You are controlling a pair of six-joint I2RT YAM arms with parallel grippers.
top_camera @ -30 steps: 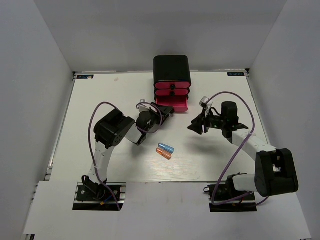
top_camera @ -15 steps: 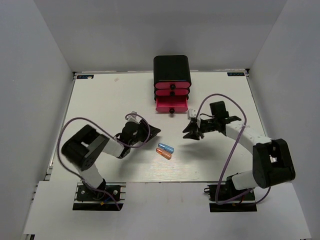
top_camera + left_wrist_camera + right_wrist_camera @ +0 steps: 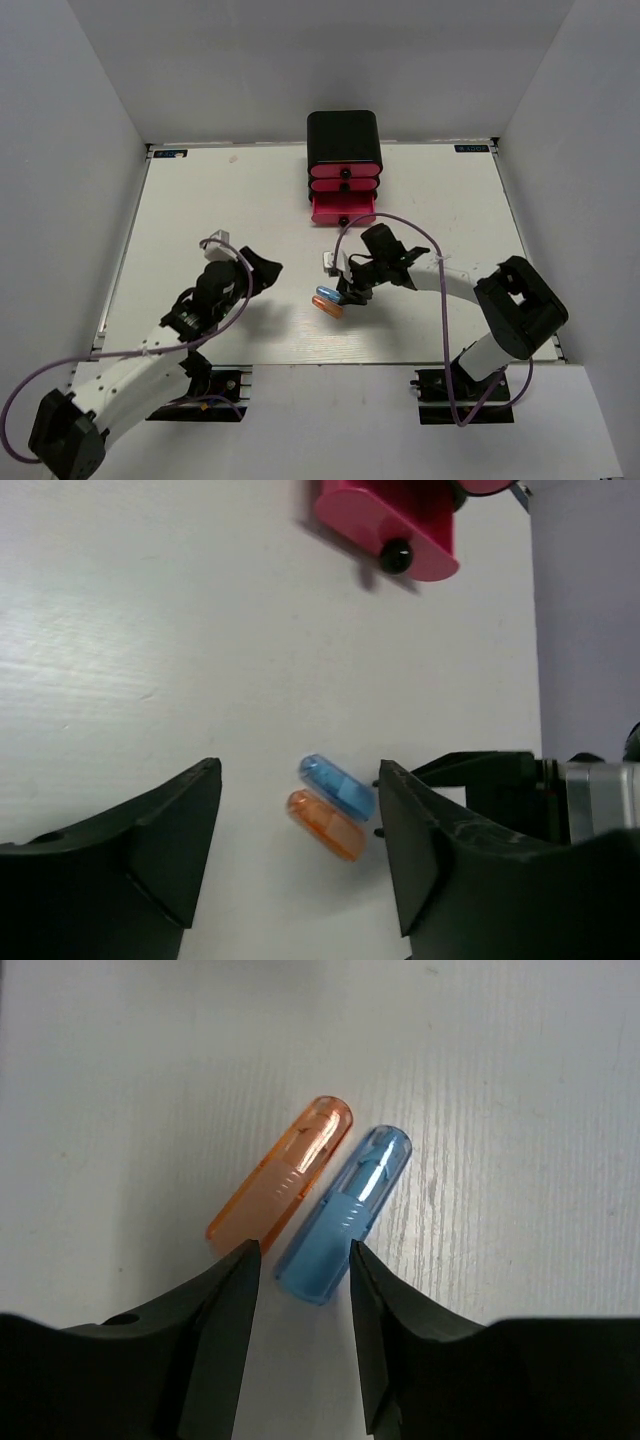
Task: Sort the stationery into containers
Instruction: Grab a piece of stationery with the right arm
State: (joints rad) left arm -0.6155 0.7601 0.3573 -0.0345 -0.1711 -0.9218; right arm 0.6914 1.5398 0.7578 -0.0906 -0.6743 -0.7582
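Observation:
A blue capsule piece (image 3: 328,294) and an orange one (image 3: 326,307) lie side by side on the white table, in front of the black cabinet (image 3: 343,135). Its lowest pink drawer (image 3: 343,208) is pulled out. My right gripper (image 3: 347,289) is open and low at the capsules. In the right wrist view its fingers (image 3: 305,1255) stand either side of the near end of the blue capsule (image 3: 345,1215), with the orange one (image 3: 281,1174) just left. My left gripper (image 3: 265,268) is open and empty, left of the capsules. Its wrist view (image 3: 298,770) shows both capsules (image 3: 338,786) ahead.
The two upper pink drawers (image 3: 343,178) are shut. The open drawer and its black knob (image 3: 397,555) show at the top of the left wrist view. The right arm's purple cable (image 3: 400,222) loops over the table behind the right gripper.
My left arm has drawn back from the open drawer to the lower left. My right gripper has moved left and down to the capsules.

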